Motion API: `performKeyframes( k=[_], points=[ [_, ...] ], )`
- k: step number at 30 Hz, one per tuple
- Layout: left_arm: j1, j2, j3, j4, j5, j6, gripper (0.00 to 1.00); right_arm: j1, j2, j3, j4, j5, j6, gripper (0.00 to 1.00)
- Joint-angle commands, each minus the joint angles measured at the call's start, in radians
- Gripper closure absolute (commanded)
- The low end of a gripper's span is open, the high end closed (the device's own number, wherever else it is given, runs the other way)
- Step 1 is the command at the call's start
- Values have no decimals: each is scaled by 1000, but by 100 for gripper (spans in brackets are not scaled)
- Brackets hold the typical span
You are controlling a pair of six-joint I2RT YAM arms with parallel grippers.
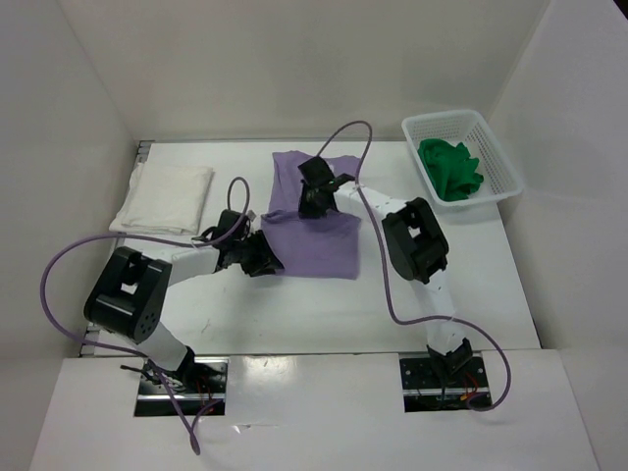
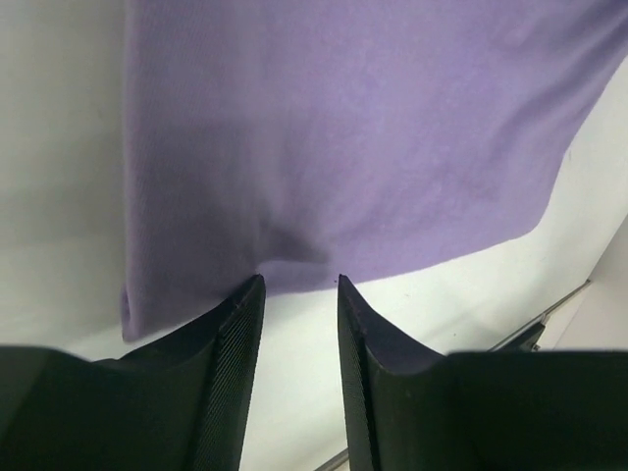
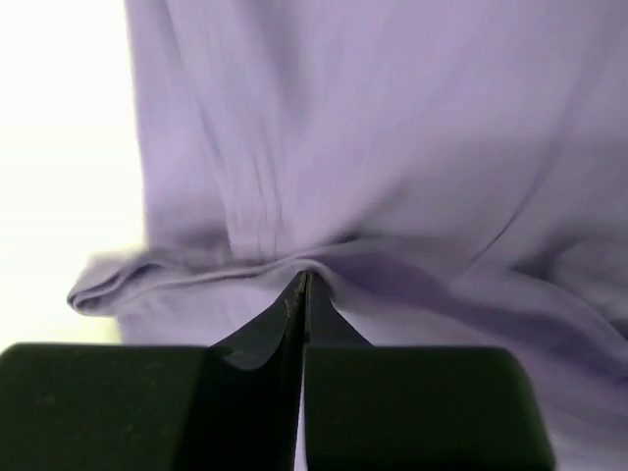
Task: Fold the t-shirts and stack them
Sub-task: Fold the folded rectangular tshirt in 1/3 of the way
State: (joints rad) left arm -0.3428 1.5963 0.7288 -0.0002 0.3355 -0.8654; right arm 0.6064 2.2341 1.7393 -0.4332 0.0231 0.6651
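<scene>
The lavender t-shirt (image 1: 312,231) lies partly folded in the middle of the table. My right gripper (image 1: 312,203) is over its middle, shut on a pinched ridge of the lavender cloth (image 3: 294,265). My left gripper (image 1: 265,257) is at the shirt's near-left edge (image 2: 294,270), jaws open with bare table between them, tips touching the hem. The white t-shirt (image 1: 164,197) lies folded at the far left. The green t-shirt (image 1: 449,169) is bunched in the basket.
A white plastic lattice basket (image 1: 496,157) stands at the far right. White walls close in the table on the left, back and right. Purple cables loop from both arms over the table.
</scene>
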Motion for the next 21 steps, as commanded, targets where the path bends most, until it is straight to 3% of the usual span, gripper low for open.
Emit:
performKeyframes(
  k=[1, 4, 6, 11, 14, 18, 21],
  points=[
    [1, -73, -9, -15, -13, -6, 56, -80, -2, 156, 108, 153, 37, 100],
    [1, -116, -9, -49, -24, -6, 55, -111, 7, 279, 32, 140, 25, 100],
    [1, -148, 8, -58, -42, -6, 54, -111, -48, 244, 7, 88, 5, 100],
    [1, -157, 44, -78, -55, 14, 53, -111, -289, -150, 44, -93, 8, 95],
    [39, -157, 31, -101, -44, 14, 52, -111, -512, -430, 77, -141, 63, 99],
    [100, -187, -9, -125, -44, 34, 52, -120, -659, -708, 85, -157, 106, 99],
    [110, -187, -37, -136, -44, 43, 52, -120, -714, -823, 76, -147, 146, 82]
  ],
)
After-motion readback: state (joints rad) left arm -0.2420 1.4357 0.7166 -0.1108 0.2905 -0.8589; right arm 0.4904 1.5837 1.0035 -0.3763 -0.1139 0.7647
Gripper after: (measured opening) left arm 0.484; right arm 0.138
